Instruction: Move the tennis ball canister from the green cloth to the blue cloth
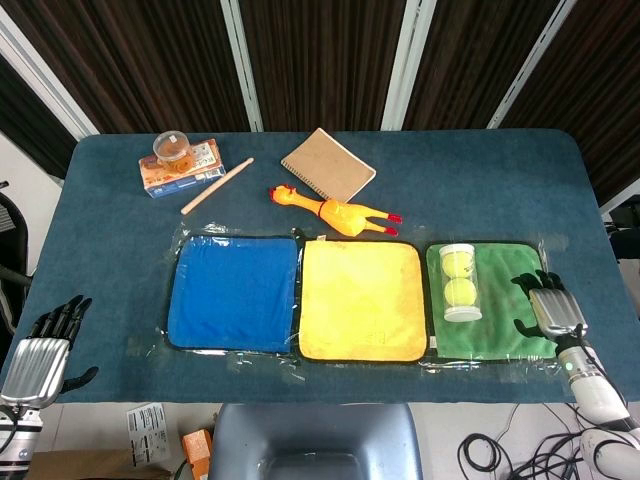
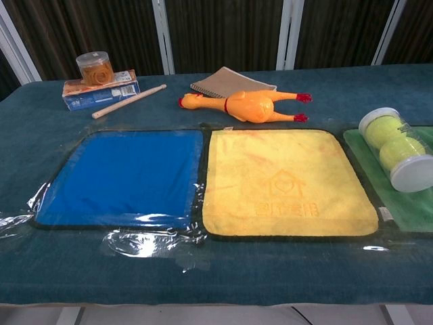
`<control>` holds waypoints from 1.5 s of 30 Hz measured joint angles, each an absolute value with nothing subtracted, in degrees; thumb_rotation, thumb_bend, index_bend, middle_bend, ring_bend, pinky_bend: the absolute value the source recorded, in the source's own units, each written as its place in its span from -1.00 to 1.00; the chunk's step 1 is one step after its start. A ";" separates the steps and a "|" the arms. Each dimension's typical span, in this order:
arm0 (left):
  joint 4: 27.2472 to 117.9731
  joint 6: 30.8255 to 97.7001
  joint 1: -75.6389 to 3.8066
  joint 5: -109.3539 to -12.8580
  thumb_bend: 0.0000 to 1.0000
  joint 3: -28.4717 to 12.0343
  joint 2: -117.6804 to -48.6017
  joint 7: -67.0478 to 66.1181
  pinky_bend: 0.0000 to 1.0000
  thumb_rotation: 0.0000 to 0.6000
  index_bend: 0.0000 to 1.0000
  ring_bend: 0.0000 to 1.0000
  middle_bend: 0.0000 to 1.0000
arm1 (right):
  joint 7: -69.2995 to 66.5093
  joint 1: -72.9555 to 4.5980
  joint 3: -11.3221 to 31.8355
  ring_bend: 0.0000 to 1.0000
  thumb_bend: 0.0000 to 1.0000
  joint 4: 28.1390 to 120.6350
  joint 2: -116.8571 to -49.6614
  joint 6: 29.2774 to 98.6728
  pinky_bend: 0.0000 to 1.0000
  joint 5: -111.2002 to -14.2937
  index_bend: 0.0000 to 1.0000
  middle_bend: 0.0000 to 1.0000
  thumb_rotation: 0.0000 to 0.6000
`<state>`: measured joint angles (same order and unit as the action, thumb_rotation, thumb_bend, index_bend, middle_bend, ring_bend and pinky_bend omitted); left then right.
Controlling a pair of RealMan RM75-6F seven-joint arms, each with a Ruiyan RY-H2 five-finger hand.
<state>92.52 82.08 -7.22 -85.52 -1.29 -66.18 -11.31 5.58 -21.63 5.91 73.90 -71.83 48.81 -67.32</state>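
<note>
A clear tennis ball canister [image 1: 460,281] with two yellow-green balls lies on its side on the green cloth [image 1: 500,330], also seen in the chest view as the canister [image 2: 398,149] on the green cloth [image 2: 406,203]. The blue cloth [image 1: 233,291] lies flat at the left of the row, bare on top [image 2: 125,177]. My right hand [image 1: 545,305] hovers over the green cloth's right edge, fingers apart, a little right of the canister and not touching it. My left hand [image 1: 45,345] hangs open over the table's left front corner. Neither hand shows in the chest view.
A yellow cloth [image 1: 362,300] separates the blue and green ones. Behind the cloths lie a rubber chicken [image 1: 335,211], a brown notebook [image 1: 327,165], a wooden stick [image 1: 217,186], and a box [image 1: 180,168] with a clear tub [image 1: 172,148] on it.
</note>
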 measured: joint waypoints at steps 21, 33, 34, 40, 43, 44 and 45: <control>92.54 83.57 -6.44 -86.51 -0.90 -0.85 -65.60 -10.17 -0.62 1.00 -1.00 -0.79 -0.86 | 3.55 -23.96 4.61 -1.00 -0.44 75.47 -72.47 47.83 -0.94 -70.32 -0.58 -0.74 0.99; 92.41 84.07 -6.15 -86.66 -0.84 -0.90 -65.57 -10.27 -0.63 1.00 -1.00 -0.78 -0.86 | 6.88 -26.69 4.92 -0.99 -0.44 76.20 -73.76 45.47 -0.94 -67.53 -0.65 -0.74 0.99; 92.43 84.08 -6.15 -86.71 -0.84 -0.87 -65.53 -10.28 -0.63 1.00 -1.00 -0.78 -0.86 | 7.13 -26.83 4.95 -0.99 -0.44 76.39 -73.83 45.46 -0.94 -67.37 -0.65 -0.74 0.99; 92.36 84.21 -6.06 -86.90 -0.84 -0.85 -65.54 -10.07 -0.63 1.00 -1.00 -0.78 -0.86 | 8.72 -27.60 4.89 -0.99 -0.44 78.05 -73.97 45.69 -0.94 -66.86 -0.66 -0.74 1.00; 92.32 84.21 -6.06 -86.96 -0.84 -0.79 -65.54 -10.01 -0.63 1.00 -1.00 -0.78 -0.86 | 9.01 -27.79 4.88 -0.99 -0.44 78.30 -73.99 45.67 -0.94 -66.65 -0.66 -0.74 0.99; 92.32 84.18 -6.06 -86.95 -0.83 -0.79 -65.50 -9.98 -0.63 1.00 -1.00 -0.78 -0.86 | 9.22 -27.91 4.89 -0.99 -0.44 78.50 -74.03 45.64 -0.94 -66.56 -0.66 -0.74 0.99; 92.35 84.15 -6.05 -86.94 -0.83 -0.76 -65.45 -9.96 -0.63 1.00 -1.00 -0.78 -0.86 | 9.47 -28.06 4.92 -0.99 -0.44 78.66 -74.09 45.61 -0.94 -66.43 -0.66 -0.74 0.99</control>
